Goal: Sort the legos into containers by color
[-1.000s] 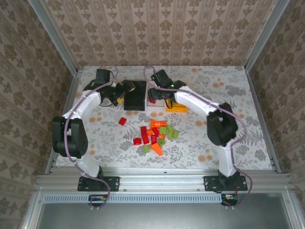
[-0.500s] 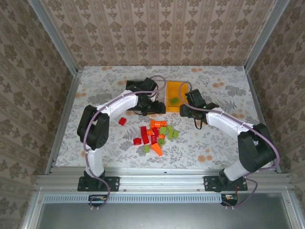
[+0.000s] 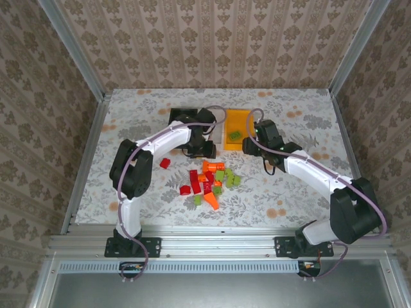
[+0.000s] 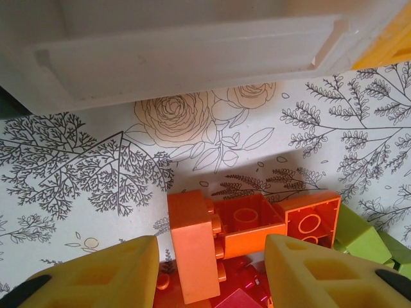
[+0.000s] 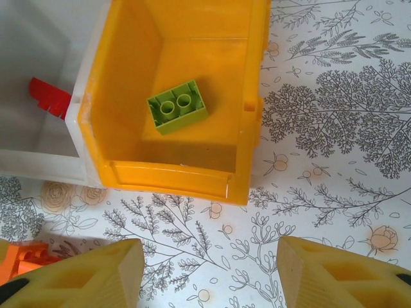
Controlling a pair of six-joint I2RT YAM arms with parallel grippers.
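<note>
Two pincers hang low over the floral-patterned worktop (image 3: 302,109), both close to the row of bins at its far side.

The left pincer (image 4: 212,256) stands partly open. Its yellow fingers (image 4: 103,276) straddle a cluster of orange plastic lego bricks (image 4: 192,253) at the far edge of the loose pile. A narrow gap shows between the left finger and the nearest orange brick, which stands on end, and the pincer has no visible hold on anything. A light green brick (image 4: 359,240) lies just to the right of the cluster, and a red brick (image 4: 241,298) peeks out at its near side. Across a strip of bare worktop beyond the cluster rises the near wall of the white rectangular plastic bin (image 4: 186,58).

The right pincer (image 5: 209,250) is open and empty, with only worktop between its fingers. It hovers just short of the orange-yellow rectangular plastic bin (image 5: 173,176). On that bin's floor lies a lone green lego (image 5: 178,106). The white bin touches it on the left and holds a red toothed piece (image 5: 48,96) against its wall.

From above, the mixed pile of red, orange and green legos (image 3: 209,183) sits between the two arms, on the near side of the bins. A stray red lego (image 3: 165,163) lies apart to its left. The black rectangular plastic bin (image 3: 182,115) stands left of the white one, partly hidden by the left arm.
</note>
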